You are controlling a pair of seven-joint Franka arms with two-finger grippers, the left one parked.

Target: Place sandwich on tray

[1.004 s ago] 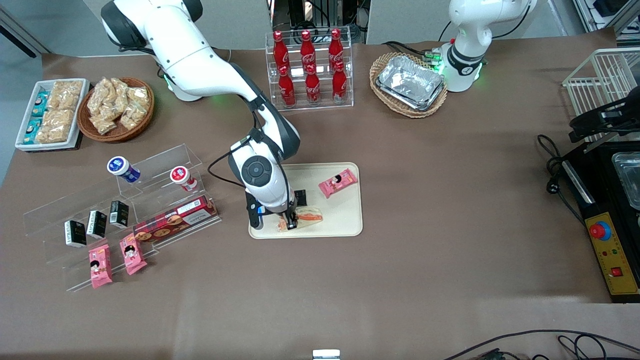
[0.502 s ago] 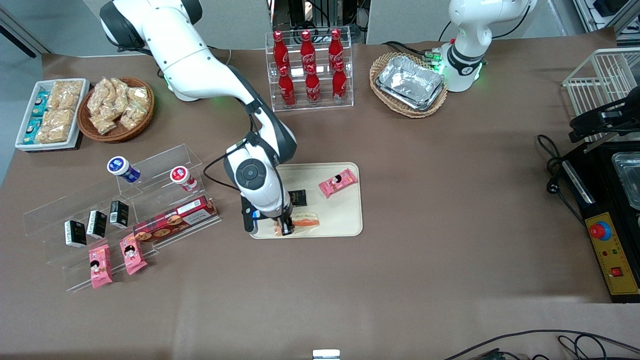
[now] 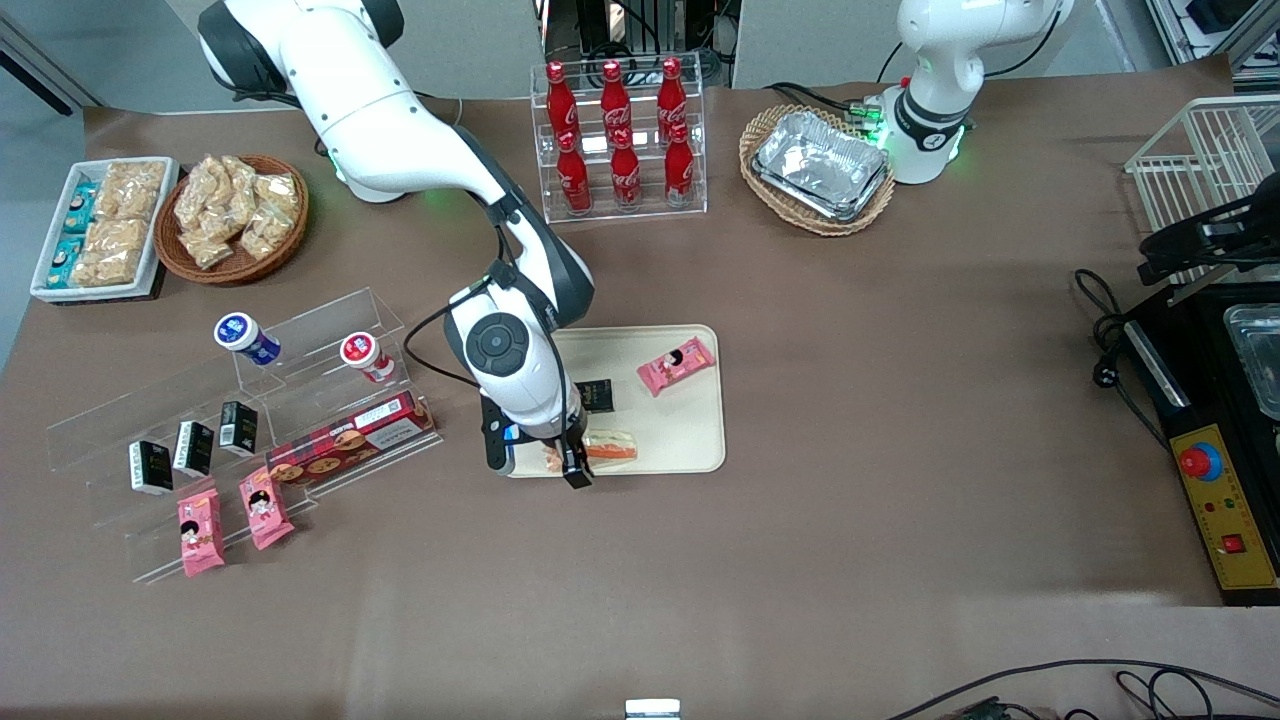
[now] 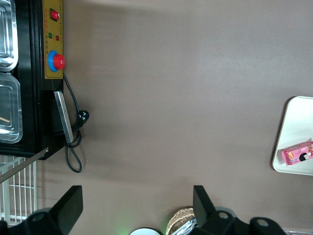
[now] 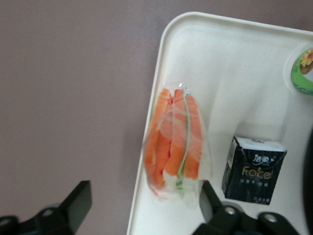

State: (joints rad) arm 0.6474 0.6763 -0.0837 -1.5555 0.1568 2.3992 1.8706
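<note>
The sandwich point(image 3: 611, 446), a clear-wrapped wedge with orange and green layers, lies on the cream-beige tray point(image 3: 690, 430) near the tray's edge closest to the front camera. It also shows in the right wrist view point(image 5: 176, 142), resting just inside the tray's rim point(image 5: 161, 63). My right gripper point(image 3: 545, 465) is open and empty, and hovers over that tray edge, with the sandwich clear of its fingers point(image 5: 78, 200). The gripper point(image 5: 144, 208) holds nothing.
A pink snack packet point(image 3: 677, 365) and a small black carton point(image 3: 597, 395) lie on the tray farther from the front camera. A green-lidded cup point(image 5: 304, 71) sits on the tray too. An acrylic rack with snacks point(image 3: 250, 430) stands beside the tray, toward the working arm's end.
The gripper has let go of the sandwich and drawn back toward the front camera. The sandwich now lies flat on the tray.
</note>
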